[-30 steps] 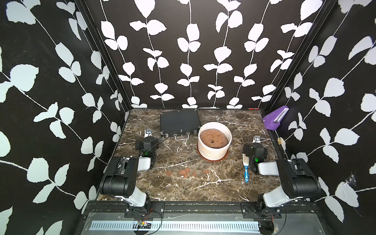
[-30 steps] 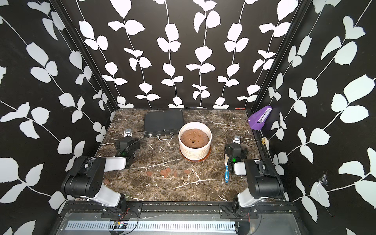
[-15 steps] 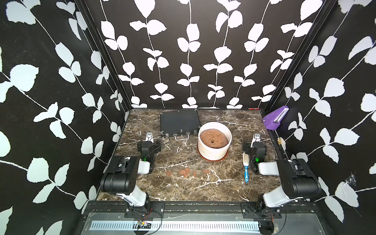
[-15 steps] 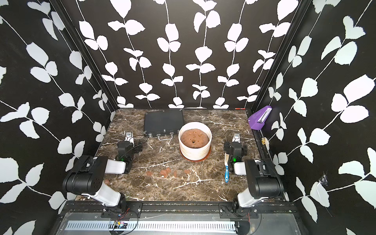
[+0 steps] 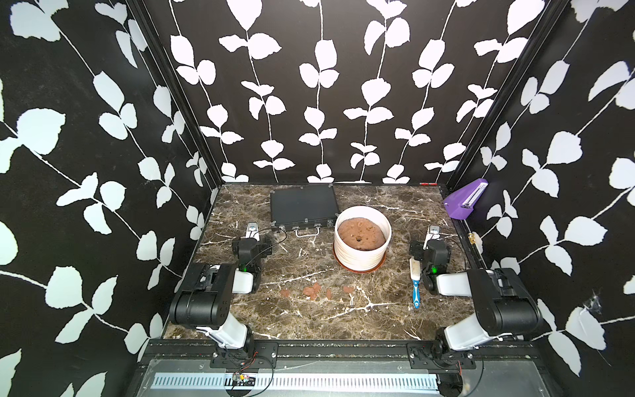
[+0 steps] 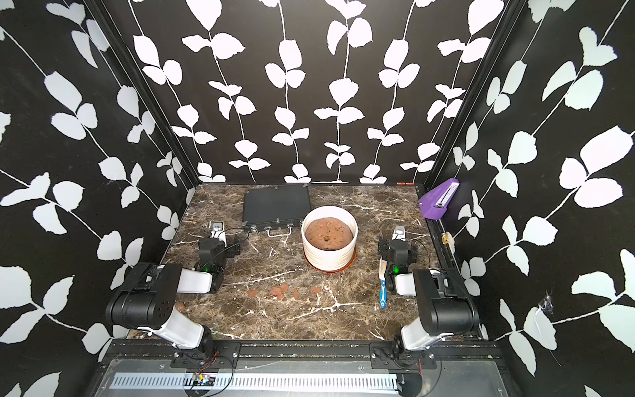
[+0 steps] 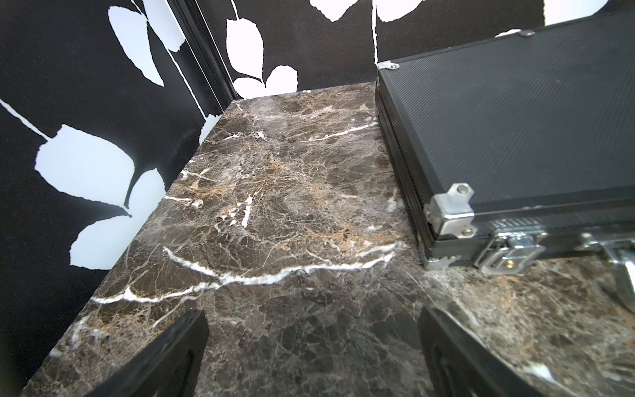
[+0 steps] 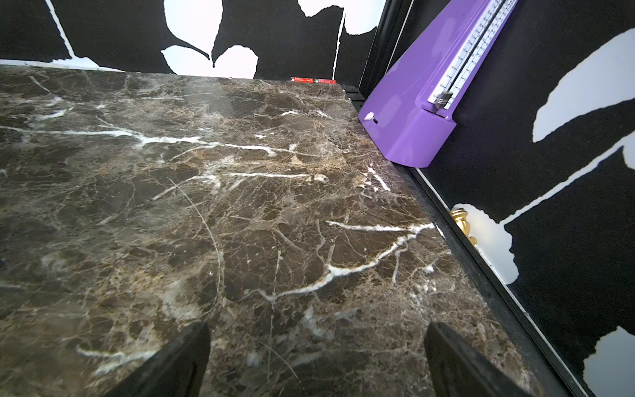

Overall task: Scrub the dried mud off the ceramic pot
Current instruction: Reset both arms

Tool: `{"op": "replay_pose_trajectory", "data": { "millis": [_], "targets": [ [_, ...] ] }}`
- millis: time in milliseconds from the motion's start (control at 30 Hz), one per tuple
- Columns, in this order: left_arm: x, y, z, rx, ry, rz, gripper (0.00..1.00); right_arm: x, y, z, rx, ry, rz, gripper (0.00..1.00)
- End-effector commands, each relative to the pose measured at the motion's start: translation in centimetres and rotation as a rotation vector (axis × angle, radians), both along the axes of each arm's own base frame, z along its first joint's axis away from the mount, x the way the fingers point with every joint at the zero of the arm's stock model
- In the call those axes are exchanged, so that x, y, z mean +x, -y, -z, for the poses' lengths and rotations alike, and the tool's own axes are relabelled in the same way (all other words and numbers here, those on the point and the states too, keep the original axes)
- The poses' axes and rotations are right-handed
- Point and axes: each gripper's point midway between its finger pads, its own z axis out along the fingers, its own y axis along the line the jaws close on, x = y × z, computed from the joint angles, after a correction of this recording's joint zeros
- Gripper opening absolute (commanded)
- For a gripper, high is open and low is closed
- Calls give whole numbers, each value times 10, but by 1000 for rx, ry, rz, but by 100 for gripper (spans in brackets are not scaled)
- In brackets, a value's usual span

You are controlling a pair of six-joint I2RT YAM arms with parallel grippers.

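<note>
The white ribbed ceramic pot [image 5: 360, 256] [image 6: 328, 257] stands on an orange saucer mid-table, with a lumpy brown mass inside. Several reddish-brown blotches of dried mud [image 5: 311, 291] [image 6: 279, 291] lie on the marble in front of it. A brush with white bristles and a blue handle [image 5: 415, 283] [image 6: 382, 287] lies beside the right arm. My left gripper [image 5: 252, 229] [image 7: 314, 343] is low over bare marble, left of the pot, open and empty. On the pot's right, my right gripper [image 5: 433, 231] [image 8: 316, 350] is also open and empty over bare marble.
A flat black case [image 5: 304, 206] [image 7: 515, 120] lies behind the pot, close to the left gripper. A purple device [image 5: 465, 199] [image 8: 412, 113] leans on the right wall. A gold knob [image 8: 462, 223] sits at the right edge. Patterned walls enclose three sides.
The left wrist has turned slightly, still pointing toward the back wall. The right wrist has shifted slightly toward the back. Pot, mud and brush have not moved.
</note>
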Motion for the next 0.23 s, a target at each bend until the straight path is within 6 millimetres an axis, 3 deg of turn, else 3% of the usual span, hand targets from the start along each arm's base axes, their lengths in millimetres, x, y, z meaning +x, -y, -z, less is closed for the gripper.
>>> {"op": "replay_pose_trajectory", "data": {
  "millis": [0,200],
  "targets": [
    [4,1,-12,-4,39,6,99,8,0,-17,0,54,-3,99],
    [4,1,-12,-5,40,5,99,8,-3,-16,1,52,-28,99]
  ]
}}
